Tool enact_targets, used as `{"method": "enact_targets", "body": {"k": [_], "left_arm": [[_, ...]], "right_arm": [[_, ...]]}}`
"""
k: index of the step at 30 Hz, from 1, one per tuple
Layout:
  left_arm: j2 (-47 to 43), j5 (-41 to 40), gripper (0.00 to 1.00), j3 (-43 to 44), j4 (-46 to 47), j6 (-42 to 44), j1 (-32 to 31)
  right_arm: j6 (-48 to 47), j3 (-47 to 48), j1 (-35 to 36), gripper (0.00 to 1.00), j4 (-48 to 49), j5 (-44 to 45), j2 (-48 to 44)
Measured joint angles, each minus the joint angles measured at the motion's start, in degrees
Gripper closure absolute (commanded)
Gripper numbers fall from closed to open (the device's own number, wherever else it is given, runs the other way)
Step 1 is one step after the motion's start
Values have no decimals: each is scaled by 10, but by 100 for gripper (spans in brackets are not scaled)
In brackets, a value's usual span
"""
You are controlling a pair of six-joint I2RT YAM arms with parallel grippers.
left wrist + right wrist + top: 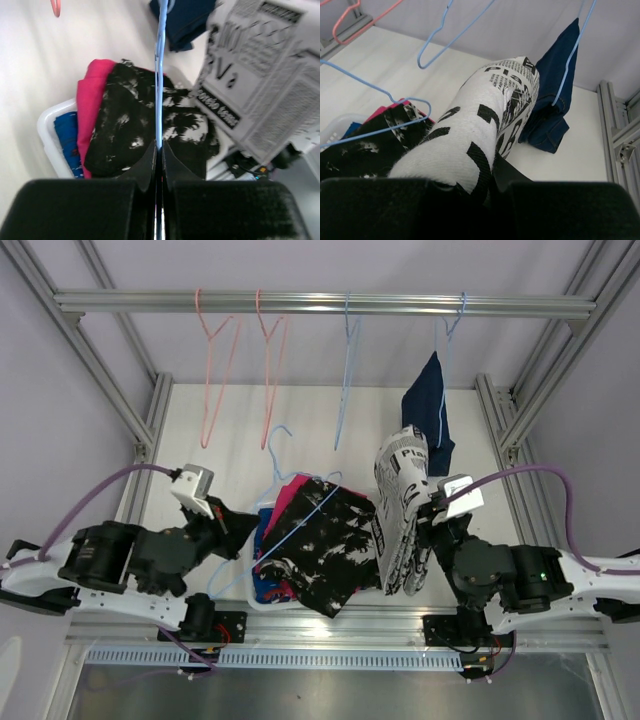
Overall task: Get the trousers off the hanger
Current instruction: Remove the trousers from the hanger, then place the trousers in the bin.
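Since the white printed trousers (485,120) were meant to come away, the right hand (492,184) pinched their cloth between narrowly parted jaws. The left hand (159,150), shut tight, gripped the blue hanger (160,75), apparently steadying it (denim trousers (552,100) hung beyond the right hand).

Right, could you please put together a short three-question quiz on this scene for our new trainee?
1. What does the right gripper grip? A) a towel B) the white trousers with black print C) a sock
2. True or false: the dark blue denim trousers lie flat on the table.
3. How many hangers on the rail carry nothing?

Key: 1. B. 2. False; they hang from the rail. 3. Three: two pink hangers and one blue hanger.
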Motion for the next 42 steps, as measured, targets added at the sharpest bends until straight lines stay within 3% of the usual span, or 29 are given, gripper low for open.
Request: {"method": "enact_targets", "body": {"k": [8,17,42], "left_arm": [[-28,37,99,1,24,63,0],[-38,40,100,-2,22,68,-1],[-29,-27,100,29,-47,66,-1]], "right_arm": [[67,-45,-19,100,-21,-21,7],[97,-105,-81,100,46,-114,73],[103,-70,-129,100,221,-278,322]]}}
